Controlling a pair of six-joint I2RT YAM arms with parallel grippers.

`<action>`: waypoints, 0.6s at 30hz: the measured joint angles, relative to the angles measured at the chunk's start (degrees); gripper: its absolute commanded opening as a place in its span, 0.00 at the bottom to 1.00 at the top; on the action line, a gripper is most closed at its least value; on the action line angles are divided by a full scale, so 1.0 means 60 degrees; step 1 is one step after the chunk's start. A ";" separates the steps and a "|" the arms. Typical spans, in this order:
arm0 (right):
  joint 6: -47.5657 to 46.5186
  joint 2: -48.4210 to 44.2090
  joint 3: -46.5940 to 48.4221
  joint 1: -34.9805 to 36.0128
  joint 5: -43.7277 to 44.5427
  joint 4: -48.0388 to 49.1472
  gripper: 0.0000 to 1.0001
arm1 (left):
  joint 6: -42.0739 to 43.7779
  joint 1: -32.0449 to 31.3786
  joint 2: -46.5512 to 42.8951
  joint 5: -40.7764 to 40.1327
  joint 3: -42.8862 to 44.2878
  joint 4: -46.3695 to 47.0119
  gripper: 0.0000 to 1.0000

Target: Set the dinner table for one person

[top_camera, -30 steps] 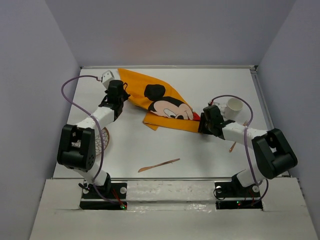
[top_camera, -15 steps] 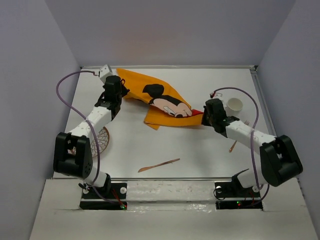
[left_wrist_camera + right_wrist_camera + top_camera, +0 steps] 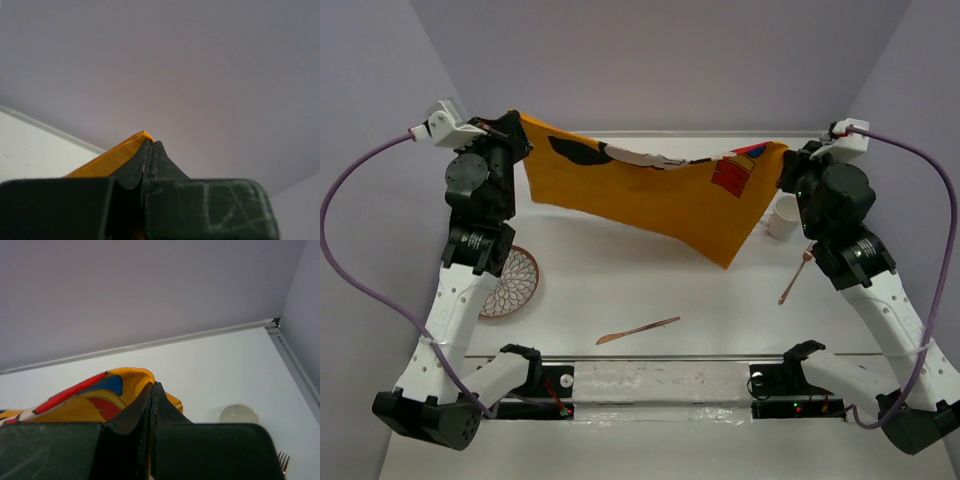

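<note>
Overhead view: two robot arms are holding an orange Mickey Mouse cloth (image 3: 650,195) stretched in the air between them, above the far half of the white dinner table (image 3: 650,290). The table is filling the floor of the walled enclosure, beneath and beyond both arms.

The left gripper (image 3: 510,130) is pinching one corner of the cloth high above the far left corner. The right gripper (image 3: 788,165) is pinching the opposite corner above the far right. The cloth is sagging in the middle, with a loose point hanging down toward the right of centre, and it appears clear of the surface.

A patterned round plate (image 3: 510,283) is lying by the left edge, and a copper-coloured knife (image 3: 638,330) is lying near the near edge. A copper-coloured fork (image 3: 796,278) and a white cup (image 3: 782,215) are sitting by the right edge, the cup partly hidden behind the cloth.

The step in hand is probably spreading the cloth as a place mat. The next move likely calls for both arms lowering together, keeping the fabric taut, so that it lands flat and clear of the plate, the cutlery and the cup.

The left wrist view is showing tightly closed jaws with an orange edge between them, against a blank wall. The right wrist view is showing closed jaws on a printed fold. It is also showing the cup's empty inside and the fork's tines, which the overhead view does not resolve.
</note>
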 measured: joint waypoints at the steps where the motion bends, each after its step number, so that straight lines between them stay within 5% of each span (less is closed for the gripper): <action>1: -0.0087 -0.0066 0.0146 0.0000 0.0044 -0.0062 0.00 | 0.0004 0.0000 -0.0142 -0.0015 0.0055 0.0007 0.00; 8: -0.0991 0.0922 0.1585 0.0000 0.0397 -0.0237 0.00 | 0.0098 0.0000 -0.0087 -0.0036 0.0463 0.0069 0.00; 18: -0.2262 0.4812 0.3916 -0.0499 -0.0055 0.0000 0.00 | 0.0444 0.0492 0.3311 0.0120 0.1727 -0.0335 0.00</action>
